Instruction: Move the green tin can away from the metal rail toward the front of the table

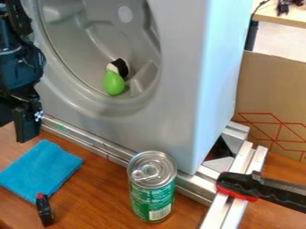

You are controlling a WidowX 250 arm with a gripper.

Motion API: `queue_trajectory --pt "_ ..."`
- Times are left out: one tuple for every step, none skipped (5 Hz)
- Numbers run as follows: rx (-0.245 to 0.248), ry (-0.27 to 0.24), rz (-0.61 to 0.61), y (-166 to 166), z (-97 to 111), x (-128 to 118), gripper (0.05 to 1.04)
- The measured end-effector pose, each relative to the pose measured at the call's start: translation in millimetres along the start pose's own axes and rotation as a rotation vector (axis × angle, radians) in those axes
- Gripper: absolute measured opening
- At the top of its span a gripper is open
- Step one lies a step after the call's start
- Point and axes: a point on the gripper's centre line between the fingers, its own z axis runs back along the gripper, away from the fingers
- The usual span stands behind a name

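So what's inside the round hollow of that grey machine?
Inside the grey machine, a rounded green thing lies low in the hollow, with a black-and-white thing just behind it. The green one may cover part of the other.

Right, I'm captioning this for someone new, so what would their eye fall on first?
Probably the big grey housing, with a bright green object low in its round recess. Next, the green can upright on the wooden table, and the blue cloth to its left in the picture. The black gripper hangs near the left edge.
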Motion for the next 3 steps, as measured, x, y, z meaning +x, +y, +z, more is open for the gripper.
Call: queue_trajectory --pt "-0.014 0.013 0.004 -2.3 -4.1 -0.7 1.0" --pt "-0.033 -0.016 -0.095 -44.9 -2.0 16.5 1.0" --pt "-0.05 -0.056 -0.153 -76.3 -1.8 29.0 1.0"
